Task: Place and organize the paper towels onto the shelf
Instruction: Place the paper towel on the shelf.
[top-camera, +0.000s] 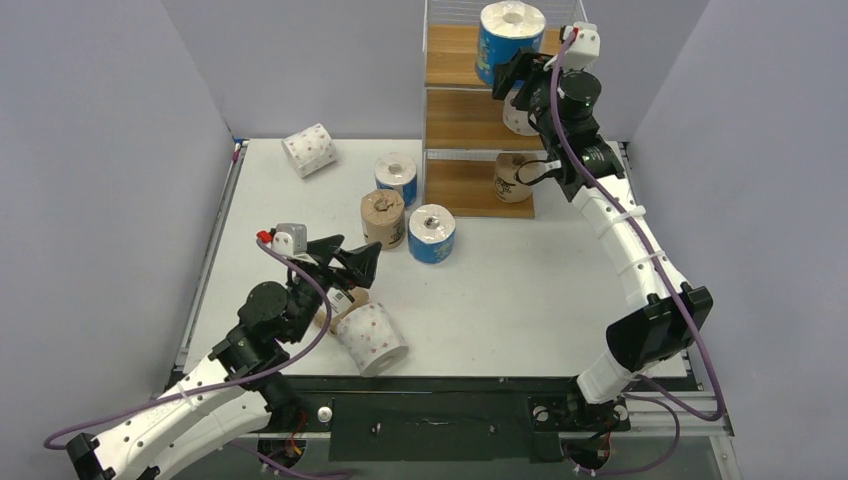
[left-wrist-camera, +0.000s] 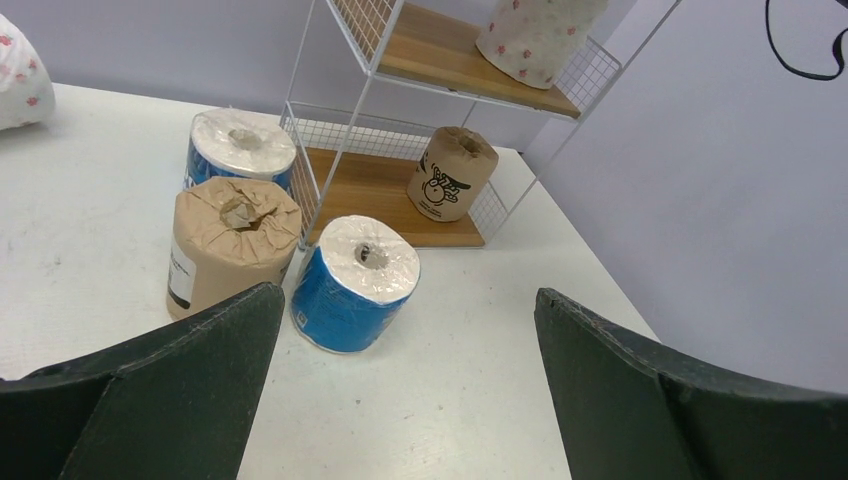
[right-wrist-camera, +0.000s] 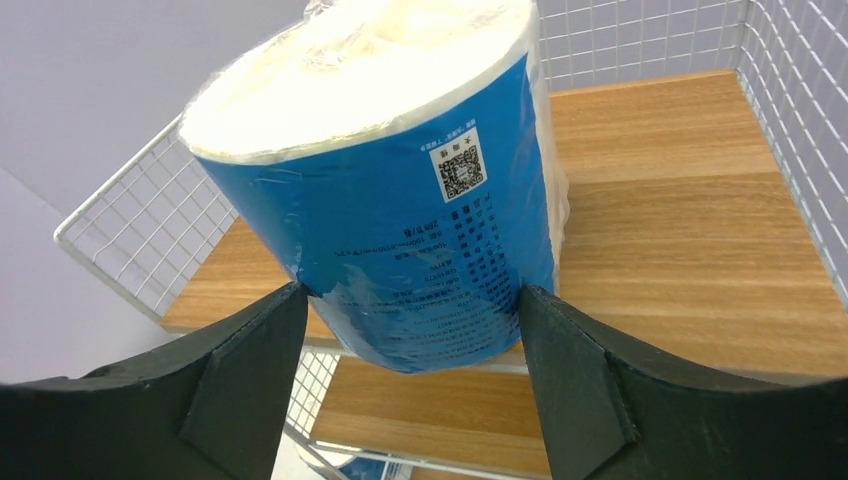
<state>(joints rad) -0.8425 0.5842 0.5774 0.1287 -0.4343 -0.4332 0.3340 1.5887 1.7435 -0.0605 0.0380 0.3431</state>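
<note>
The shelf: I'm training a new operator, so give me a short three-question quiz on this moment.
1. True or false: the left gripper holds a roll.
2. Which roll sits on the bottom board of the shelf? A blue, B brown, C pink-dotted.
3. Fill in: the right gripper holds the ___ roll at the top board.
Key: 1 false, its jaws are open and empty; 2 B, the brown roll; 3 blue, the blue roll.
</note>
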